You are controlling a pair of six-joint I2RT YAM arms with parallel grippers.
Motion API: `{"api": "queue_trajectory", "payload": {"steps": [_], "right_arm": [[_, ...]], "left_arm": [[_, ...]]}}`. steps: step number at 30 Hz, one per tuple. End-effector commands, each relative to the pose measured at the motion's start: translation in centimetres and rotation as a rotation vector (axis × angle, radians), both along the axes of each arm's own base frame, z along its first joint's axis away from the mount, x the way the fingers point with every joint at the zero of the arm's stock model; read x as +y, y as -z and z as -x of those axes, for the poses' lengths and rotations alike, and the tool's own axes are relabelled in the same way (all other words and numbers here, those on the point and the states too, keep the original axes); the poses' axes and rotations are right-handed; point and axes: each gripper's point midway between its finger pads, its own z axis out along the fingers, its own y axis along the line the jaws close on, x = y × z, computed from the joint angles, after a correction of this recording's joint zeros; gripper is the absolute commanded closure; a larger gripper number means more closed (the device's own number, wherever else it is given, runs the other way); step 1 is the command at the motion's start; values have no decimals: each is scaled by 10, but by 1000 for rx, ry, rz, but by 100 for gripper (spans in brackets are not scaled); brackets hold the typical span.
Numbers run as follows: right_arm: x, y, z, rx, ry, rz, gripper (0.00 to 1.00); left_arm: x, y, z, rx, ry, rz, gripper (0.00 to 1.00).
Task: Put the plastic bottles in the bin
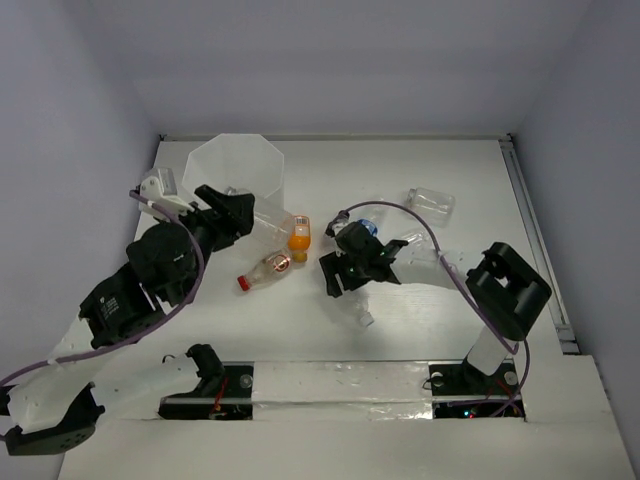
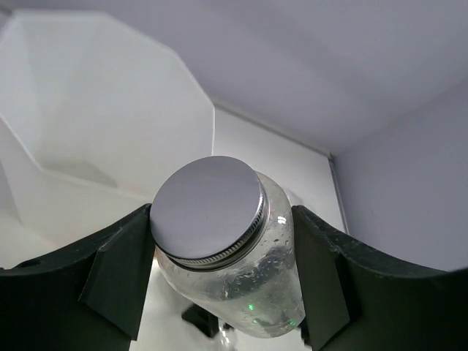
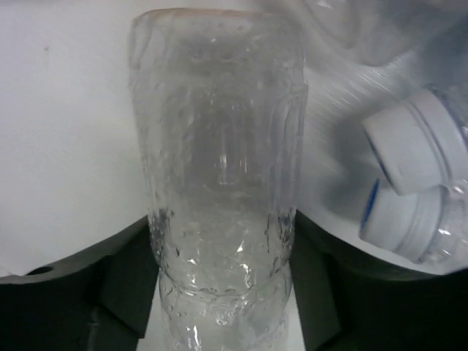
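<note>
The left jaws pinch a fat clear bottle (image 2: 227,248) with a shiny flat cap, just beside the tall white bin (image 2: 88,110), far left. The right jaws pinch a long clear bottle (image 3: 219,197), bumpy all over, mid bench (image 1: 330,170).

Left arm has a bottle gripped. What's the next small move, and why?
Probably lift the left gripper and swing it over the bin rim. Its fingers clamp the silver-capped bottle, which sits outside the bin, near its wall, not above the opening.
</note>
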Motion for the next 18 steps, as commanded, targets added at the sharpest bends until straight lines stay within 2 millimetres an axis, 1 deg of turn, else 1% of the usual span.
{"api": "queue_trajectory", "payload": {"steps": [1,2,3,4,5,6,7,8,9,10,11,12,13,14,15,16,17,18], "right_arm": [[15,-16,4,-31,-30,-83,34],[16,-25,4,-45,-30,-106,39],[17,-31,4,-56,-28,-125,44],[16,-36,6,-59,-28,-142,48],[16,-42,7,-64,-28,-159,48],[18,-61,7,-98,-30,-202,49],[18,-70,8,-106,-29,-225,49],[17,-77,10,-113,-30,-240,49],[16,-97,12,-144,-33,-283,49],[16,-107,15,-156,-40,-310,49],[15,-115,17,-165,-42,-331,49],[13,-136,20,-196,-48,-378,49],[13,-147,24,-207,-60,-407,50],[12,-158,26,-221,-63,-430,50],[11,-172,27,-240,-65,-455,50],[8,-193,29,-276,-66,-495,50],[6,-204,31,-290,-66,-509,49],[5,-216,31,-311,-67,-528,49]], "left_arm": [[13,-44,-20,-103,-127,-128,65],[17,-50,-26,-110,-168,-153,65],[16,-54,-32,-113,-182,-182,66],[17,-63,-46,-119,-216,-222,65],[19,-67,-53,-121,-230,-242,65],[15,-69,-61,-122,-214,-261,66],[24,-73,-78,-113,-259,-294,66],[25,-76,-86,-118,-263,-298,66],[25,-77,-95,-118,-250,-307,66],[32,-83,-102,-122,-269,-309,67],[43,-77,-118,-103,-300,-336,67],[51,-78,-125,-98,-325,-350,67],[54,-69,-137,-71,-348,-381,67],[60,-65,-142,-57,-368,-407,67],[69,-57,-149,-32,-400,-433,67],[69,-50,-153,-17,-403,-452,67],[73,-42,-159,-2,-423,-470,67],[74,-38,-161,2,-431,-479,67]]}}
